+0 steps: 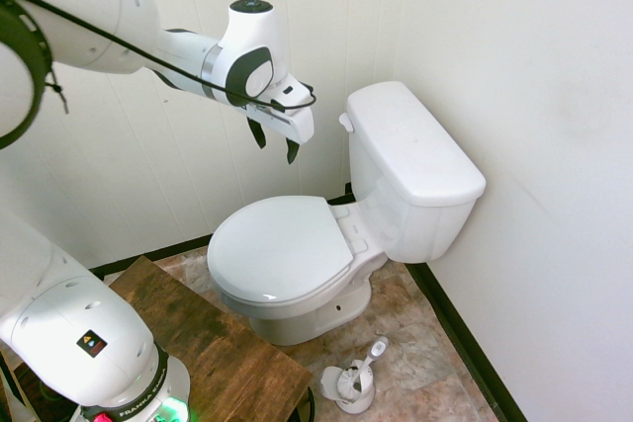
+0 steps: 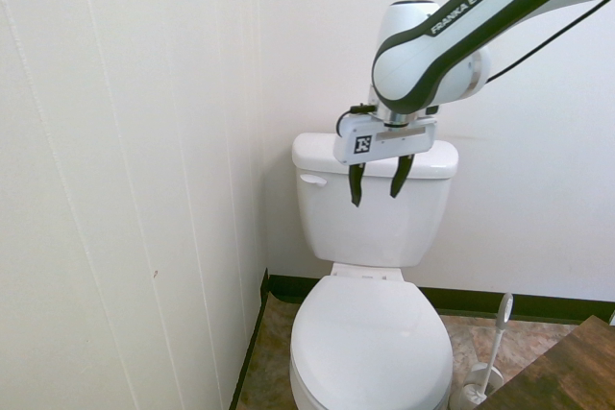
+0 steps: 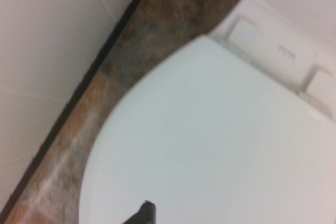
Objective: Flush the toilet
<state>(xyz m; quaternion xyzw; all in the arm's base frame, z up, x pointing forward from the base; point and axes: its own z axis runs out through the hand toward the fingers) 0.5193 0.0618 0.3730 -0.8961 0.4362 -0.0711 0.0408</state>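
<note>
The white toilet [image 1: 297,254] stands in the corner with its oval seat lid [image 2: 370,343] down and its boxy tank [image 1: 410,160] against the back wall. A small white flush lever [image 2: 312,180] sticks out of the tank's front near the side wall [image 1: 345,123]. My gripper [image 1: 276,141] hangs open and empty in the air above the lid's rear, fingers pointing down, a short way from the lever. In the second exterior view the gripper [image 2: 376,183] is in front of the tank, right of the lever. The wrist view shows the lid [image 3: 220,145] from above.
A white toilet-brush holder [image 1: 353,380] stands on the tiled floor beside the bowl [image 2: 485,372]. A brown wooden board [image 1: 213,343] lies near the arm's base. Panelled walls close in beside and behind the toilet.
</note>
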